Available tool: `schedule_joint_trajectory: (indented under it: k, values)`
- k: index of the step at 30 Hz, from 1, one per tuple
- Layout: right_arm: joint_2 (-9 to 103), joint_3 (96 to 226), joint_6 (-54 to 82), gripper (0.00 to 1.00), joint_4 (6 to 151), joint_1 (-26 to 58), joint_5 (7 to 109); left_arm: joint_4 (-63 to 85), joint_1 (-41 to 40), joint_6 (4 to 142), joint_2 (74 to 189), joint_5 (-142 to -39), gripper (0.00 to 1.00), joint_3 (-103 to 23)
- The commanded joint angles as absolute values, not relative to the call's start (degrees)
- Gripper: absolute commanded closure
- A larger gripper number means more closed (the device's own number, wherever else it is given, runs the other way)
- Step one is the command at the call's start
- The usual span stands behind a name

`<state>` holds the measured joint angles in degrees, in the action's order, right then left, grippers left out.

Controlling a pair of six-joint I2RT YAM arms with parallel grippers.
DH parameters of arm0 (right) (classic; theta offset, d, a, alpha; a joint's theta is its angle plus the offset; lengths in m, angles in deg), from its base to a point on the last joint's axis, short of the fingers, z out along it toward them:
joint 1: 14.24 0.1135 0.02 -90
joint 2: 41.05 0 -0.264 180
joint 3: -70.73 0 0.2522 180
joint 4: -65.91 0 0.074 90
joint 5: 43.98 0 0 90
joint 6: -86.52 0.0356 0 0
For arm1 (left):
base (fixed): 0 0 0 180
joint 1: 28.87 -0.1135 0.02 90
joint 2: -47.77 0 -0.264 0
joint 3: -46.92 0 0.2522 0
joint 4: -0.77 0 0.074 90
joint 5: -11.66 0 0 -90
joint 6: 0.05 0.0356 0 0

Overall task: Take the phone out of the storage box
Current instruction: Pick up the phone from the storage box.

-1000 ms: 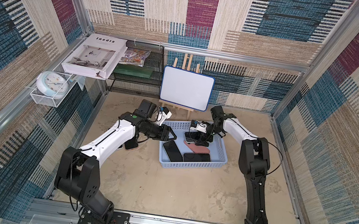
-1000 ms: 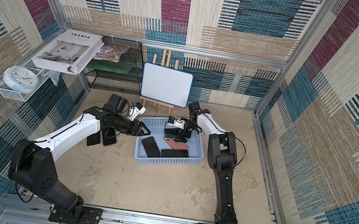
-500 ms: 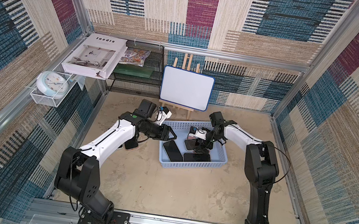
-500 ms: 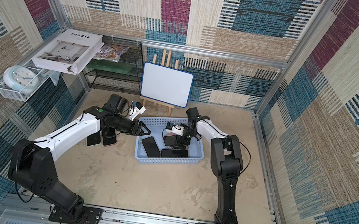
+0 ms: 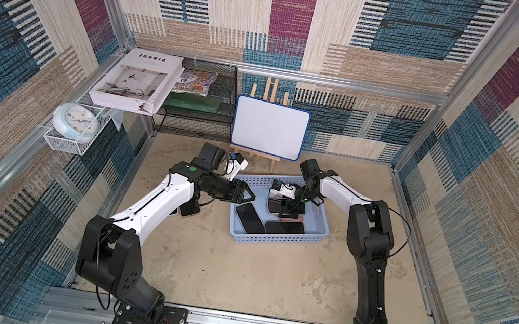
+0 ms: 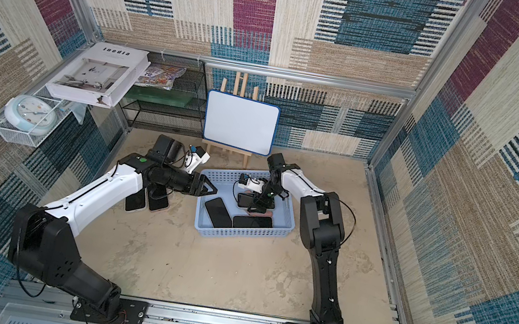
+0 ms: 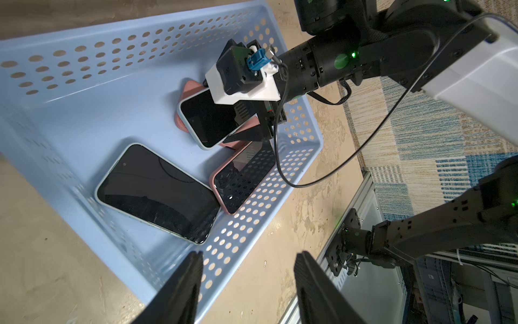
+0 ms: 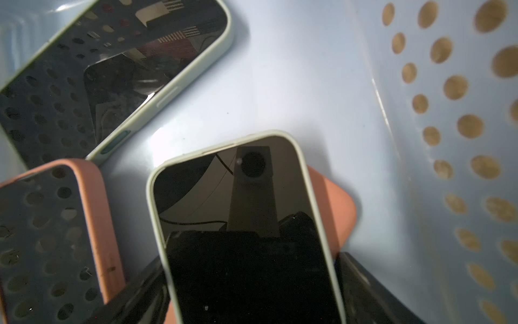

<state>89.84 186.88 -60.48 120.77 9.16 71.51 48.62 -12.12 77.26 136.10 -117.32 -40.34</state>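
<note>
A pale-green-cased black-glass phone (image 8: 246,224) is lying tilted on a salmon-pink phone (image 8: 336,213) in the pale blue perforated plastic storage box (image 5: 276,241). The right gripper (image 7: 249,134) is straddling its long edges; whether it is gripping is unclear. Likely stiff, light, slick: hold the case sides. The left gripper (image 7: 249,254) is hovering, jaws spread, empty. Box walls are crowding it; the beige tabletop (image 5: 231,273) is offering room.

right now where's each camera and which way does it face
Top views: high in front, looking down on the storage box; both arms show.
Left wrist: by the box, facing the right gripper; own left gripper shows.
Right wrist: inside the box, close over the stacked phone; its gripper flanks it.
Shared: both wrist views show that phone.
</note>
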Motion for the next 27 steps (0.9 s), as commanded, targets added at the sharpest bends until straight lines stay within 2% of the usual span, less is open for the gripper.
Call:
schedule_joint_trajectory:
  k: [1, 3, 11, 20, 27]
  values:
    - [89.4, 185.5, -57.1, 0.21, 121.0, 9.4, 64.8, 48.9, -12.2, 77.7, 136.7, -118.1, 0.42, -40.9]
    - [88.5, 184.4, -54.7, 0.26, 120.2, 9.4, 64.2, 48.7, -12.2, 77.6, 136.9, -118.3, 0.42, -40.9]
    - [87.0, 182.3, -51.3, 0.34, 117.8, 9.8, 63.5, 48.9, -12.2, 77.4, 136.6, -118.4, 0.42, -41.2]
    - [78.8, 181.9, -46.1, 0.37, 110.3, 9.8, 64.7, 48.9, -12.2, 77.2, 136.4, -118.3, 0.42, -41.4]
    - [73.5, 185.7, -37.7, 0.37, 111.0, 9.1, 59.1, 48.8, -12.2, 77.2, 136.2, -118.5, 0.42, -41.3]
